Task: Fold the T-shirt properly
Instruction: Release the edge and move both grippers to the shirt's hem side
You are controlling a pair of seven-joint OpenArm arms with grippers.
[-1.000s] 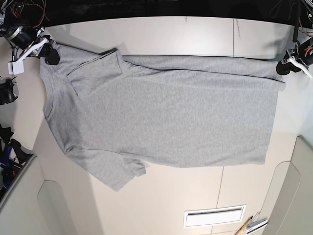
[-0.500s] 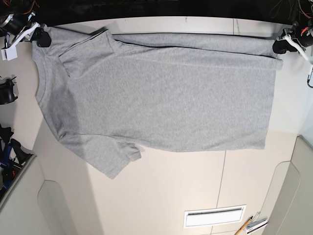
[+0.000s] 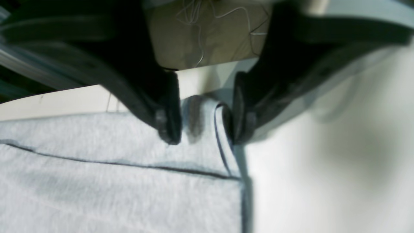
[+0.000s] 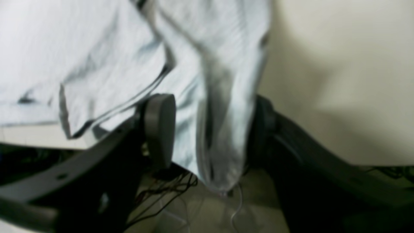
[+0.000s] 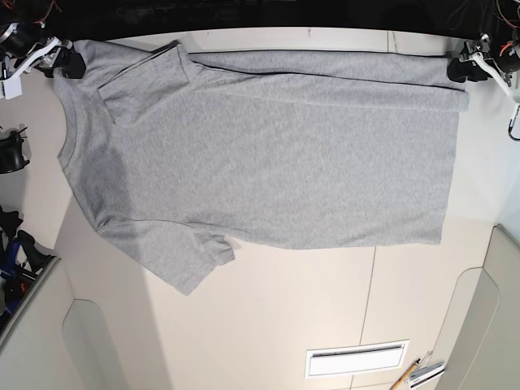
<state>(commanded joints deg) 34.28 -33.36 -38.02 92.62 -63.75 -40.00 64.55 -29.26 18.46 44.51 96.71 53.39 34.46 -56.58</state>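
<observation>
- My left end effector (image 5: 460,70) releases the heather-grey cotton T-shirt's (image 5: 268,154) hem corner at the cream tabletop's (image 5: 284,325) far edge.
- My right end effector (image 5: 68,63) lets go of its shoulder.

A pale cream table (image 5: 268,317) fills most of the base view, its smooth top divided by thin dark seams into panels. Near the lower edge sits a white rectangular slot (image 5: 356,358) with a dark opening, and just beside it lie a few pens or pencils (image 5: 416,374). Lighter rounded panels (image 5: 479,325) flank the lower corners. Beyond the table's far edge lies a black band (image 5: 268,12) of shadow, with red and dark cables (image 5: 36,8) at its left end. The light is even and soft.
</observation>
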